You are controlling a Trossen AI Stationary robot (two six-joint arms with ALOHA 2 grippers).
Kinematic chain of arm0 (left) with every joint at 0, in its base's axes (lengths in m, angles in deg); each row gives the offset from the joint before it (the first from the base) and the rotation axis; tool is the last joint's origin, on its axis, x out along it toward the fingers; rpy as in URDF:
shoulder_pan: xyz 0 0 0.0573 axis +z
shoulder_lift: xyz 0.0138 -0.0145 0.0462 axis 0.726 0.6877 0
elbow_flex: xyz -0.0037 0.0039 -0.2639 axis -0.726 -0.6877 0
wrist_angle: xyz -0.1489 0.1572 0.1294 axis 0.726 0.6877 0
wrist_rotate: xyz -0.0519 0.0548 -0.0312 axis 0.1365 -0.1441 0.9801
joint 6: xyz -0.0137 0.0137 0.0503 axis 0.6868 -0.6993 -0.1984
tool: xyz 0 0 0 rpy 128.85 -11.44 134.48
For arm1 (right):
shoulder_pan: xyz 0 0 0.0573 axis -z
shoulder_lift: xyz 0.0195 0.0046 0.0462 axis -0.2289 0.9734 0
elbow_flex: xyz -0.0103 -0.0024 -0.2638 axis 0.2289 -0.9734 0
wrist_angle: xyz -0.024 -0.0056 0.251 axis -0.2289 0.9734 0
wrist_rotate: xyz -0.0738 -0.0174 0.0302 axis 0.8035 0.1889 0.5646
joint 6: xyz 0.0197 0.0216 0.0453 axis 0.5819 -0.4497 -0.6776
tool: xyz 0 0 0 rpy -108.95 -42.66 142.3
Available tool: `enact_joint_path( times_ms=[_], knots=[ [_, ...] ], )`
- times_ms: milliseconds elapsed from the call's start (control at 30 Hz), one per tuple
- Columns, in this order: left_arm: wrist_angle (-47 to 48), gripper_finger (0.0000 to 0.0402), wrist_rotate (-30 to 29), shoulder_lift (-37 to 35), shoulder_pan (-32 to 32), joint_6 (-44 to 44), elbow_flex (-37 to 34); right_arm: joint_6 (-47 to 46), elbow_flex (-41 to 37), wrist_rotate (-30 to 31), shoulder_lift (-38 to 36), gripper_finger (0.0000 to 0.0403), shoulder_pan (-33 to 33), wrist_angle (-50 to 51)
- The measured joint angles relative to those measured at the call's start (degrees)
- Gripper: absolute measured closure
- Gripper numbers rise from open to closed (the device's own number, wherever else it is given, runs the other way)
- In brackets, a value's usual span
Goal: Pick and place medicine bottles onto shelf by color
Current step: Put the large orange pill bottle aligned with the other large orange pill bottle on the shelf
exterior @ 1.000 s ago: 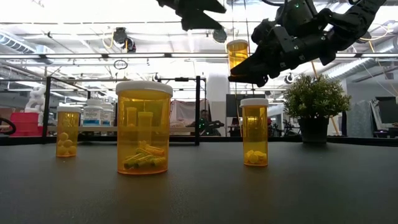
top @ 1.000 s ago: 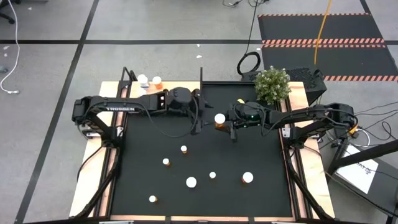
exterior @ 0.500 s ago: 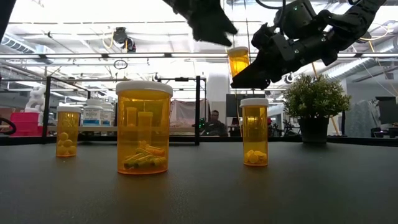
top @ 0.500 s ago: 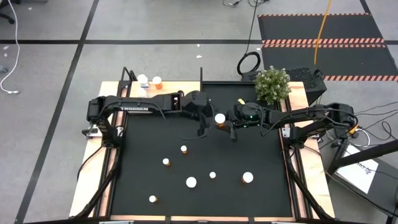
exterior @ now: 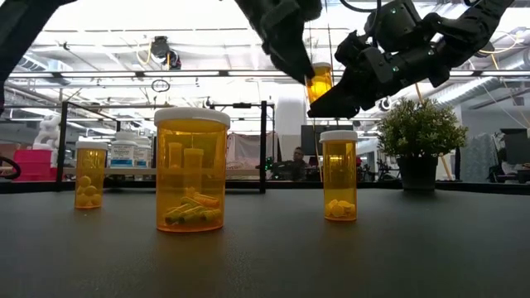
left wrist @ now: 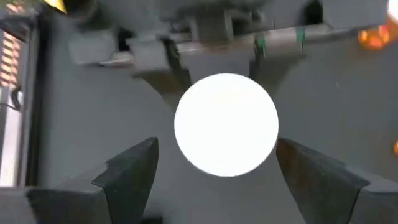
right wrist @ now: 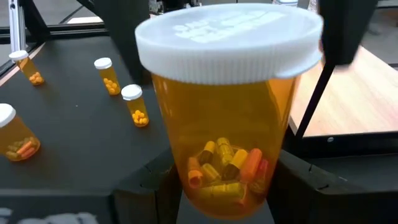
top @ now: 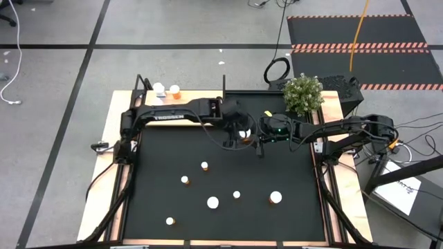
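Left gripper (left wrist: 217,168) now swung in from beside the light-wood shelf (top: 201,97) to hover directly over the white-capped orange pill bottle (right wrist: 230,106), fingers wide apart, holding nothing. Handover likely next. Bottle upright, capsules inside, pinched mid-air above the black mat (top: 173,159) by the right gripper (right wrist: 217,186).

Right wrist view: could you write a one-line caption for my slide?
Right gripper holds an orange medicine bottle of capsules aloft above the black mat.
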Motion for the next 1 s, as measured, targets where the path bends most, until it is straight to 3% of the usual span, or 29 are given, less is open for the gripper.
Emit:
enact_joint_path(
  times_ms=[1000],
  knots=[
    [-1.32, 0.0074, -1.48, 0.5, -0.69, -0.69, 1.32, 1.51, 0.0, 0.17, 0.0, 0.0222, 0.01, 1.5]
  ],
)
